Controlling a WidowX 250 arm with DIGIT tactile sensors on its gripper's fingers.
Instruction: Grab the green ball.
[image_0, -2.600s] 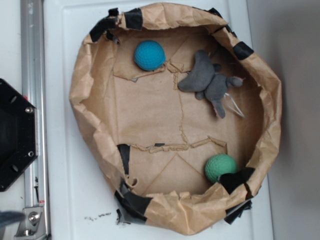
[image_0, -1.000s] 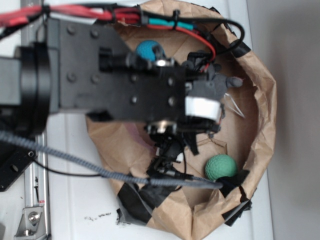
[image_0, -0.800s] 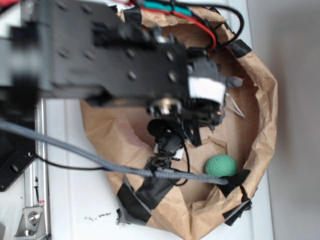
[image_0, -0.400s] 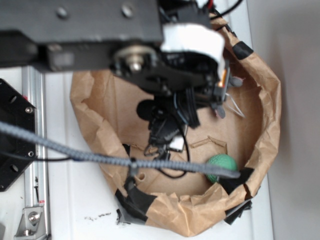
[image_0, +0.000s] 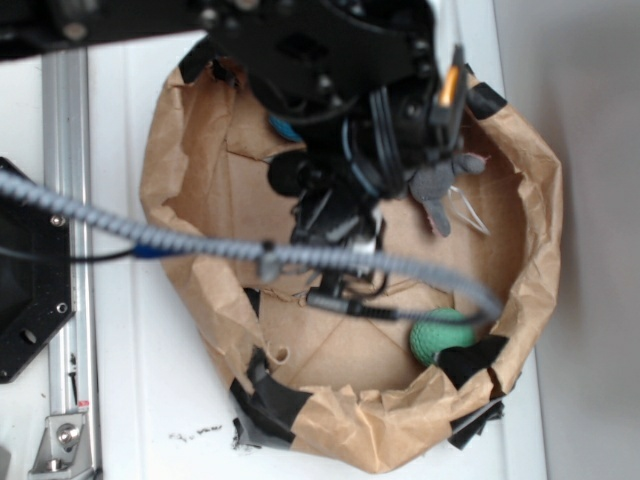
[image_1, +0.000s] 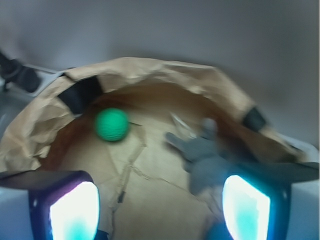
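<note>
While the exterior view half-hides the green ball (image_0: 437, 336) behind a cable (image_0: 380, 262) at the paper nest's (image_0: 175, 190) taped rim, the wrist view shows it whole, well ahead of the open, empty pincer (image_1: 160, 207), left of a grey toy (image_1: 205, 157).

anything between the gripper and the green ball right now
Nothing visible blocks it. In the wrist view the green ball lies ahead and left on bare paper, near the paper wall, with the gripper open. The grey plush toy lies off to the right, apart from the ball.
</note>
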